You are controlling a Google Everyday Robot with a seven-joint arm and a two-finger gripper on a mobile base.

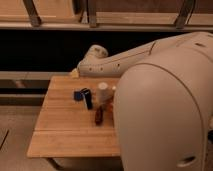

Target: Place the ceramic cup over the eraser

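The ceramic cup point(103, 90) is small and white and stands upright on the wooden table point(65, 130), near the middle of its far half. The eraser point(87, 98), a slim black bar, stands just left of the cup, with a small gap between them. Only a small part of my gripper shows. The pale arm point(107, 61) reaches from the right over the table's far edge, and its rounded end point(95, 52) is above and behind the cup.
A small blue object point(78, 95) touches the eraser's left side. A dark reddish-brown oblong thing point(99, 115) lies just in front of the cup. A yellowish part of my gripper shows against the table's far edge. My own body point(165, 110) hides the table's right side.
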